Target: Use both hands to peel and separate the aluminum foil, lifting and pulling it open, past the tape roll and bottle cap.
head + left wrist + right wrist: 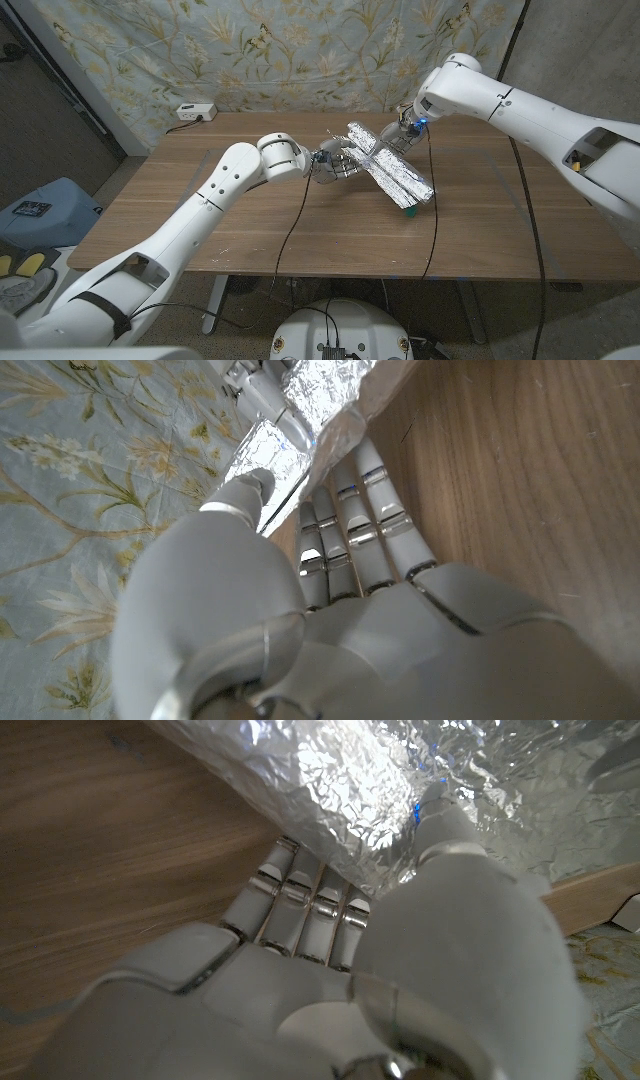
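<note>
Head view: my left robot hand (335, 165) sits over the middle of the bench (200, 215), with its fingers reaching under the near edge of the aluminum foil (395, 165). In the left wrist view those fingers (365, 510) run straight up beneath the foil's edge (330, 390), while the thumb (245, 495) lies on the foil's other side, so I take that edge as pinched between them.

My right robot hand (405, 130) comes in from the far right side and meets the foil at its upper part. From the right wrist view my fingers (300, 910) go under the crinkled sheet (340, 780) and the thumb (445, 815) presses on top of it, so this hand has hold of the foil too. A small blue light glows on my right wrist.

The foil is a long, wrinkled strip lying slantwise across the bench, running from between my two hands down towards the right front. One flap runs lengthwise along the strip, side by side with it. Something small and green (409, 211) peeks out at the strip's lower end; I cannot tell what it is.

Behind the bench hangs a flowered cloth (300, 50), and a white power strip (194, 112) lies at the far left corner. Black cables (432, 220) trail over the bench's front edge.
</note>
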Controlling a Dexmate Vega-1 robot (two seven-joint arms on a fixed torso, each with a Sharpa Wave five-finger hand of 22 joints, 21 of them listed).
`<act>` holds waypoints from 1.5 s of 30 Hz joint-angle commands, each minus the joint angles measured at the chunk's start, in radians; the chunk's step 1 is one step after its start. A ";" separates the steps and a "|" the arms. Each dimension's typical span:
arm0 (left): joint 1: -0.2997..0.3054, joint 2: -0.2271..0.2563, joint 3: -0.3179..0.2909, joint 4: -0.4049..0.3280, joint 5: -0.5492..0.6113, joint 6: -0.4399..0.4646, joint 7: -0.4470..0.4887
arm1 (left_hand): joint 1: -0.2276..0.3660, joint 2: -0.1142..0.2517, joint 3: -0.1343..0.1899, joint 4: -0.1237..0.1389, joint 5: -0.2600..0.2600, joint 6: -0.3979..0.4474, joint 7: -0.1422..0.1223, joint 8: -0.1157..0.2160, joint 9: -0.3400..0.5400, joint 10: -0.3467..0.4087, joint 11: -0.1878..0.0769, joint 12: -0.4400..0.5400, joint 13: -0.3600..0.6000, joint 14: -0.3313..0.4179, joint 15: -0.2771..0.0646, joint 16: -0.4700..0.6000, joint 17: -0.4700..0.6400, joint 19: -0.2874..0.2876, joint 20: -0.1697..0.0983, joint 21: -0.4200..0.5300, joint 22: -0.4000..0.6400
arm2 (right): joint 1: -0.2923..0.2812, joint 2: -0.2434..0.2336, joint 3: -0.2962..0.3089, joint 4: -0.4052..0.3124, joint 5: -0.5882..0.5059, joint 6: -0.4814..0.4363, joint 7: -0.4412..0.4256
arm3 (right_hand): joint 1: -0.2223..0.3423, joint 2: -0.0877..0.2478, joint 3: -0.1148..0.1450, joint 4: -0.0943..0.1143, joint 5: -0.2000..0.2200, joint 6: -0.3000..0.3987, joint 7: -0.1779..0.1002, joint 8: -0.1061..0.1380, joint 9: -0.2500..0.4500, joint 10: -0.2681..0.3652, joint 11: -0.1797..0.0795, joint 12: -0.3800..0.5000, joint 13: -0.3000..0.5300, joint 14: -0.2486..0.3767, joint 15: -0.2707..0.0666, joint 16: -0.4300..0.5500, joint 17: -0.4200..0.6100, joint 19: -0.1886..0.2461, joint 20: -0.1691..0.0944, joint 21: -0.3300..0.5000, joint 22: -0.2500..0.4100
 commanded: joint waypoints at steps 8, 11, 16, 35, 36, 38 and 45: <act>-0.005 -0.068 0.021 0.035 0.048 -0.041 0.065 | 0.094 0.026 0.069 -0.022 0.022 0.132 -0.042 0.057 0.022 0.148 -0.068 0.043 0.016 0.128 -0.075 0.039 0.014 0.079 -0.042 0.049 0.003 | -0.006 -0.017 0.010 -0.025 0.005 0.019 0.006 | 0.000 0.143 0.011 0.008 0.007 0.080 0.014 0.003 0.004 0.026 -0.020 0.025 0.009 0.017 -0.054 0.003 0.005 0.005 0.000 0.011 0.003; 0.004 -0.074 0.016 0.033 0.048 -0.046 0.065 | 0.114 0.032 0.081 -0.023 0.023 0.185 -0.061 0.083 0.031 0.212 -0.081 0.064 0.022 0.158 -0.091 0.048 0.019 0.092 -0.053 0.063 0.004 | -0.005 -0.017 0.010 -0.020 0.004 0.022 0.009 | 0.000 0.145 0.011 0.008 0.007 0.081 0.013 0.003 0.005 0.025 -0.019 0.025 0.009 0.017 -0.055 0.003 0.006 0.006 -0.001 0.012 0.003; 0.019 -0.079 0.010 0.026 0.054 -0.058 0.060 | 0.121 0.027 0.083 -0.021 0.015 0.233 -0.067 0.107 0.039 0.279 -0.098 0.069 0.004 0.210 -0.117 0.067 0.028 0.124 -0.070 0.089 0.005 | 0.000 -0.013 0.001 -0.004 -0.002 0.023 0.018 | 0.001 0.145 0.011 0.007 0.007 0.080 0.014 0.002 0.006 0.027 -0.017 0.027 0.010 0.016 -0.054 0.003 0.008 0.006 -0.001 0.012 0.003; 0.064 -0.054 -0.028 -0.021 0.019 -0.080 0.003 | 0.132 0.020 0.079 -0.018 0.004 0.244 -0.074 0.112 0.043 0.298 -0.102 0.068 0.006 0.216 -0.124 0.068 0.038 0.129 -0.082 0.109 0.005 | 0.011 0.020 0.012 0.083 0.006 0.010 0.026 | 0.000 0.146 0.010 0.008 0.007 0.081 0.016 -0.002 0.007 0.024 -0.015 0.026 0.009 0.019 -0.052 -0.001 0.006 0.009 0.003 0.015 0.003; 0.065 -0.052 -0.029 -0.023 0.016 -0.079 -0.003 | 0.132 0.020 0.079 -0.018 0.004 0.245 -0.075 0.112 0.042 0.299 -0.100 0.068 0.007 0.215 -0.123 0.068 0.039 0.128 -0.083 0.109 0.005 | 0.017 0.027 0.011 0.102 0.012 0.004 0.035 | 0.000 0.146 0.011 0.008 0.007 0.080 0.016 -0.002 0.007 0.024 -0.014 0.027 0.010 0.019 -0.052 -0.001 0.006 0.010 0.003 0.015 0.003; 0.067 -0.048 -0.029 -0.028 0.015 -0.081 -0.011 | 0.131 0.020 0.079 -0.016 0.003 0.242 -0.074 0.111 0.043 0.298 -0.099 0.068 0.008 0.216 -0.123 0.068 0.039 0.127 -0.083 0.110 0.005 | 0.029 0.033 0.004 0.134 0.017 0.006 0.057 | 0.000 0.147 0.010 0.008 0.007 0.080 0.016 -0.002 0.007 0.022 -0.014 0.026 0.009 0.019 -0.053 0.000 0.008 0.009 0.004 0.015 0.003; 0.077 -0.036 -0.033 -0.037 0.001 -0.086 -0.042 | 0.130 0.019 0.080 -0.015 0.003 0.243 -0.075 0.111 0.042 0.299 -0.099 0.067 0.010 0.213 -0.121 0.065 0.042 0.123 -0.085 0.114 0.005 | 0.069 0.058 -0.025 0.239 0.020 0.003 0.117 | -0.006 0.151 0.007 0.013 0.007 0.074 0.023 -0.006 0.009 0.010 -0.004 0.023 0.011 0.012 -0.045 -0.002 0.010 0.008 0.009 0.015 0.003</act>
